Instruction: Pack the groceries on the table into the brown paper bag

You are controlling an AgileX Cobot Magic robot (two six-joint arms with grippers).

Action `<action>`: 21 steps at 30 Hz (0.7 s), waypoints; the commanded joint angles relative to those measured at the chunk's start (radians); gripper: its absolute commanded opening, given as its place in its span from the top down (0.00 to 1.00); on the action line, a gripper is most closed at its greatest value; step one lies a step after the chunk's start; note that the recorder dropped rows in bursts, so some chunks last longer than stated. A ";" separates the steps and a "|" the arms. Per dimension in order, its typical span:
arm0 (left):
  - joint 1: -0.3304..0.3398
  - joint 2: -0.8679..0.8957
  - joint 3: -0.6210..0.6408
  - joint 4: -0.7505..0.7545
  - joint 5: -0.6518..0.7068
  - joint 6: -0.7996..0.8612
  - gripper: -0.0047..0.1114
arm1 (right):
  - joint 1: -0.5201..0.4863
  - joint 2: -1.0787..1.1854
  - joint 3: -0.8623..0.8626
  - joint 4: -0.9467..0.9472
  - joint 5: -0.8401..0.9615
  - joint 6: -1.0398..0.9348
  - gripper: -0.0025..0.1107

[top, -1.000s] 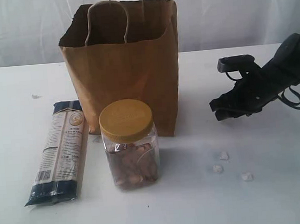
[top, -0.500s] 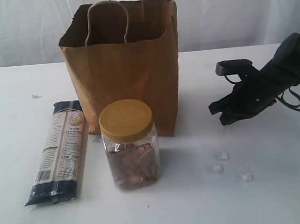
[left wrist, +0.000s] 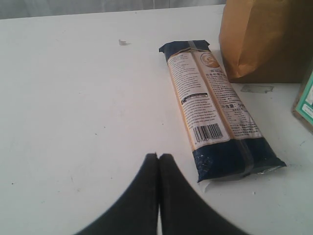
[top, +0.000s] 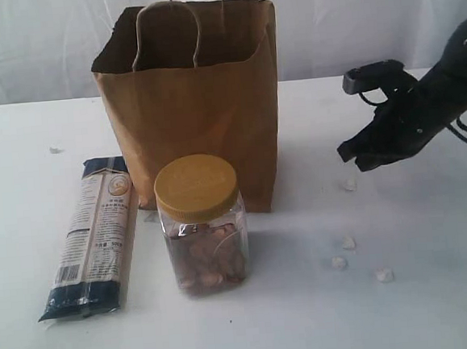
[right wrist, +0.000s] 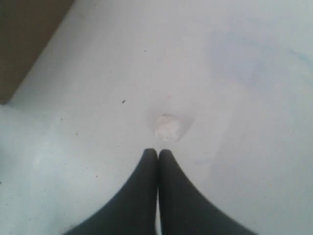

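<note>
The brown paper bag [top: 192, 105] stands upright and open at the back middle of the white table [top: 438, 304]. In front of it stands the clear yellow-lidded jar [top: 201, 224]. The long navy-beige pasta packet [top: 92, 234] lies flat to the bag's left. My right gripper [top: 347, 153] hangs shut and empty above the table, right of the bag, over a white crumb [right wrist: 167, 127]. My left gripper [left wrist: 158, 156] is shut and empty, high over the table beside the pasta packet [left wrist: 215, 112], with the bag [left wrist: 266, 39] beyond it. The left arm does not show in the exterior view.
Several small white crumbs [top: 348, 243] lie on the table at the front right, one [top: 349, 184] under the right gripper. A small speck [top: 53, 150] lies far left. A green-white box edge [left wrist: 305, 103] shows in the left wrist view. A white curtain hangs behind.
My right gripper has risen and drawn back to the right, away from the bag, uncovering a crumb beneath it. Bag, jar and pasta packet have stayed put.
</note>
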 commanded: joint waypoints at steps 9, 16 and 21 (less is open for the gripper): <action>0.003 -0.005 0.003 -0.005 0.002 -0.005 0.96 | 0.021 0.140 -0.102 -0.004 -0.013 -0.005 0.58; 0.003 -0.005 0.003 -0.005 0.002 -0.005 0.96 | 0.022 0.181 -0.102 -0.006 -0.032 -0.005 0.58; 0.003 -0.005 0.003 -0.005 0.002 -0.005 0.96 | 0.024 0.200 -0.102 -0.004 -0.032 -0.005 0.64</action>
